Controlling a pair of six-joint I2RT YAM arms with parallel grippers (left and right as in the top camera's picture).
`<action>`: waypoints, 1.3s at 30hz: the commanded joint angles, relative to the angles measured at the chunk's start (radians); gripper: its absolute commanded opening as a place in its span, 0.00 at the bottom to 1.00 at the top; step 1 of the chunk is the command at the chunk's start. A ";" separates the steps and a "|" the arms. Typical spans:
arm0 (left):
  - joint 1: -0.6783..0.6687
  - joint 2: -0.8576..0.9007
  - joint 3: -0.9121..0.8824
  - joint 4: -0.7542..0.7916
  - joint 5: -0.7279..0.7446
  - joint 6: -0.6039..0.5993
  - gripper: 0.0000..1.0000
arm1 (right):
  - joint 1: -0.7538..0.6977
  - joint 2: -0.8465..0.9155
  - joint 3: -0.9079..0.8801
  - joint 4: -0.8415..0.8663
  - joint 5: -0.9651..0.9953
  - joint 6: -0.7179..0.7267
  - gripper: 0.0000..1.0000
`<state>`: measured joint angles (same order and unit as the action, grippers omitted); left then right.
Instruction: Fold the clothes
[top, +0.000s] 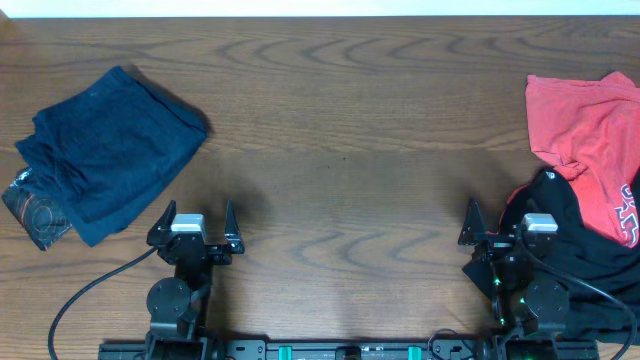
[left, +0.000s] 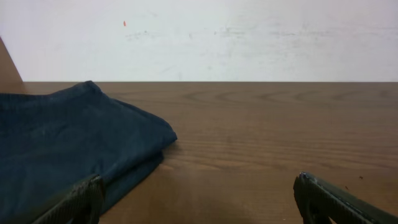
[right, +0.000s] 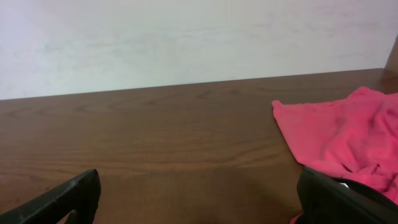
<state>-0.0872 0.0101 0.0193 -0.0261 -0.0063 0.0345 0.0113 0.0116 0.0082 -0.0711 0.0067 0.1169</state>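
A folded dark blue garment (top: 105, 150) lies at the left of the table and also shows in the left wrist view (left: 62, 146). A red shirt (top: 590, 130) lies crumpled at the right, over a black garment (top: 570, 235); the red shirt shows in the right wrist view (right: 345, 134). My left gripper (top: 196, 222) is open and empty near the front edge, just right of the blue garment; its fingertips show in the left wrist view (left: 199, 199). My right gripper (top: 492, 222) is open and empty beside the black garment; its fingertips show in the right wrist view (right: 199, 193).
A dark patterned piece (top: 30, 210) sticks out from under the blue garment at the far left. The wooden table (top: 350, 120) stretches between the two piles. A white wall stands behind the table's far edge.
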 joint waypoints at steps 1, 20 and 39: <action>-0.003 -0.002 -0.015 -0.045 -0.021 0.006 0.98 | -0.009 -0.006 -0.003 -0.004 -0.011 -0.013 0.99; -0.003 0.333 0.174 -0.087 0.097 -0.205 0.98 | -0.011 0.262 0.148 -0.079 0.034 0.028 0.99; -0.003 0.972 0.575 -0.388 0.330 -0.205 0.98 | -0.099 1.170 0.627 -0.591 0.142 0.222 0.99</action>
<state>-0.0872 0.9581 0.5747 -0.4068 0.2619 -0.1612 -0.0639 1.1229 0.6281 -0.6415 0.0658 0.2337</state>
